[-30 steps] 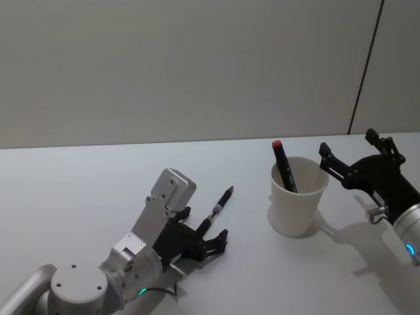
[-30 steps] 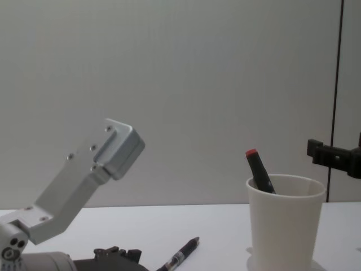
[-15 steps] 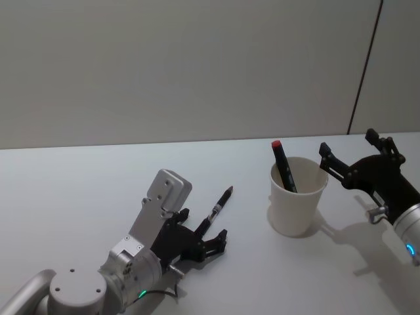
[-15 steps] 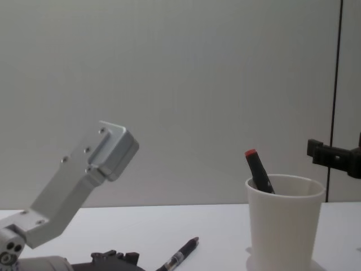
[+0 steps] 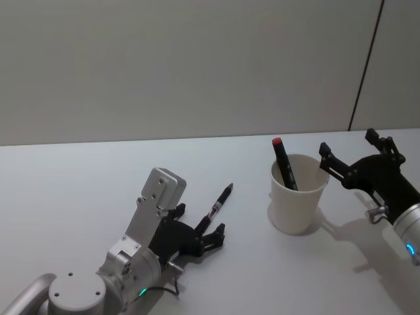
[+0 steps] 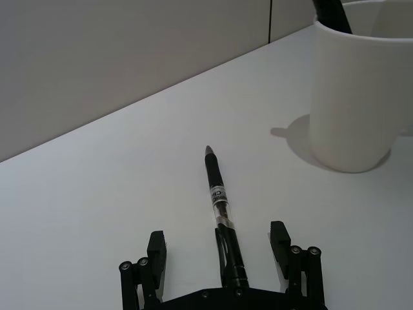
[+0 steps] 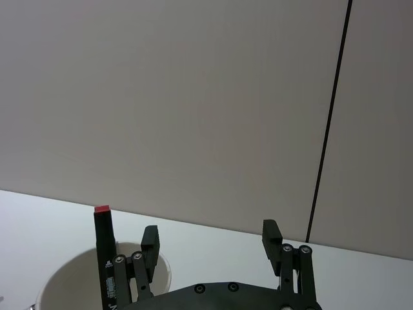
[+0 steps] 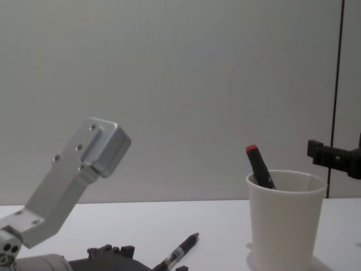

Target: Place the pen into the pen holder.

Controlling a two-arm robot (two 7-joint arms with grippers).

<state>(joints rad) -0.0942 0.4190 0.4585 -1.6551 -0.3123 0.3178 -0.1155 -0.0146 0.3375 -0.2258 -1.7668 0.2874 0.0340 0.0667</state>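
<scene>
As the left gripper [image 5: 200, 237] stayed at about the same height over the last second, its wide-spread fingers came to straddle the rear of the pen [image 5: 220, 203], which lay flat on the smooth white table [image 5: 79, 190], left of the pen holder [image 5: 296, 207]; a grasp seemed imminent. Pen: slim, glossy, dark, clear-barrelled. Holder: matte tapered paper cup with a rolled rim, holding a red-capped marker [image 5: 283, 164]. The right gripper [image 5: 348, 146], fingers spread, hovered beside it.

The left gripper [image 5: 200, 222] has eased slightly back along the pen [image 5: 220, 201]. Its wrist now sits farther from the pen holder [image 5: 296, 207].
</scene>
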